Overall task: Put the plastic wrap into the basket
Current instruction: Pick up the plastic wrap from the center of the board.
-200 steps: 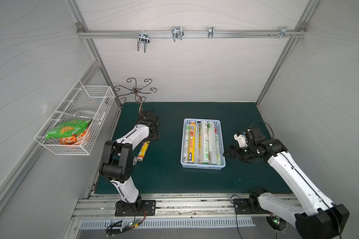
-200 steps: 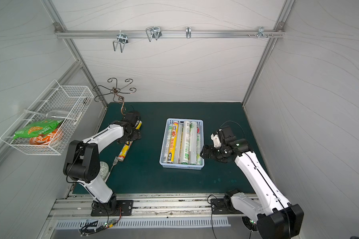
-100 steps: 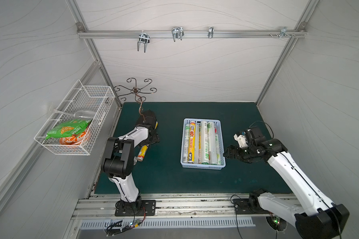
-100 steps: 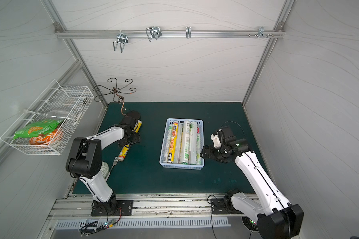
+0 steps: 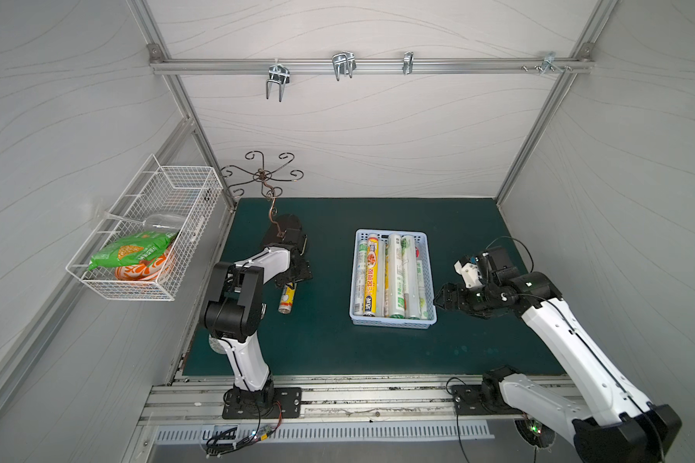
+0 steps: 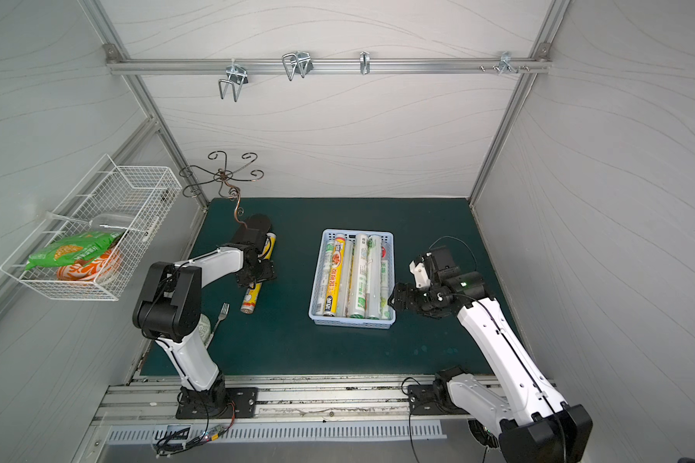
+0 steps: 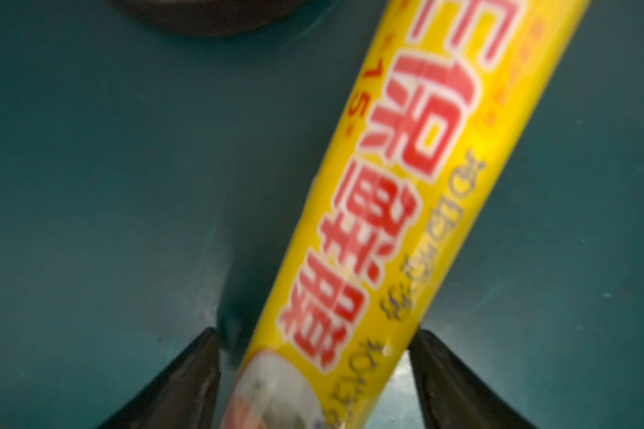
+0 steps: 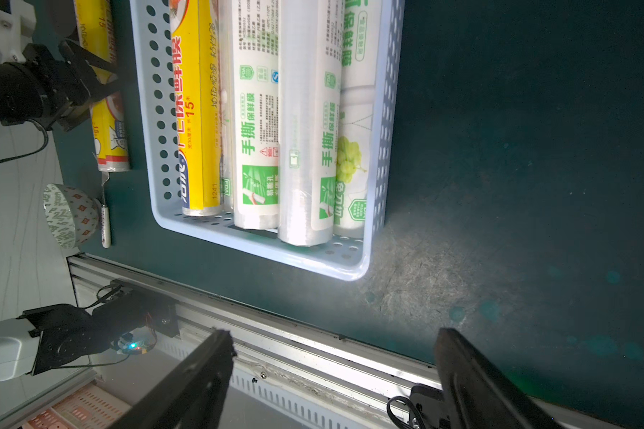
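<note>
Fingers (image 7: 186, 386) of the left gripper (image 7: 313, 336) are straddling the yellow roll (image 7: 387, 223), not clamping it; right gripper (image 8: 333, 334) is hanging spread beside the basket (image 8: 387, 111).

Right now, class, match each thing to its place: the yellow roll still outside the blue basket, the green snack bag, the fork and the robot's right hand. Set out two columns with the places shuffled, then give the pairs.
Things
1. yellow roll
2. green snack bag
3. fork
4. right hand

Places
A. in the white wire basket on the wall
B. open and empty, beside the blue basket
C. on the green mat, straddled by the left hand
D. on the mat beside the patterned bowl

Pairs: 1-C, 2-A, 3-D, 4-B
</note>
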Tool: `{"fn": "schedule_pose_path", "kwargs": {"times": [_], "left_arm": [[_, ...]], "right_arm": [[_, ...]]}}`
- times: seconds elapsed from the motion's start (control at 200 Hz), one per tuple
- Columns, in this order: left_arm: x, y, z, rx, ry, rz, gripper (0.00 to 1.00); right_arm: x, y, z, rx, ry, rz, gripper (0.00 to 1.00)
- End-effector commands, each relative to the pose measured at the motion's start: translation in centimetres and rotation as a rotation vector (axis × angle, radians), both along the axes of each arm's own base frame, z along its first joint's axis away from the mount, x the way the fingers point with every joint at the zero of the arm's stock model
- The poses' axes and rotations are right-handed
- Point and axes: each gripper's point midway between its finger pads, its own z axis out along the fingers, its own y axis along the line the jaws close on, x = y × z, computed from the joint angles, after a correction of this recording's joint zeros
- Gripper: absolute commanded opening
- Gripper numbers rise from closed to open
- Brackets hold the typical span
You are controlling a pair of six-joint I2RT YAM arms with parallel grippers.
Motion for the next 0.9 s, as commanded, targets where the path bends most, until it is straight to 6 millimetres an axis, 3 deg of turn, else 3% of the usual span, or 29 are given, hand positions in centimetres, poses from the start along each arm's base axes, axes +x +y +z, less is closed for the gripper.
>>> {"fn": "schedule_pose_path", "kwargs": {"times": [0.0, 0.58, 0.895], "left_arm": [[0.8, -1.5, 0.0, -0.059, 0.005, -0.004, 0.76], [1.4, -4.0, -0.1, -0.104, 0.027, -0.054, 0.45], [-0.6, -7.9, 3.8, -0.092, -0.033, -0.121, 0.35]], "right_arm": [[-1.0, 0.0, 0.4, 0.02, 0.015, -0.003, 0.9], [-1.2, 0.5, 0.3, 0.05, 0.019, 0.006, 0.9], [-1.9, 0.9, 0.1, 0.096, 0.031, -0.012, 0.89]]}}
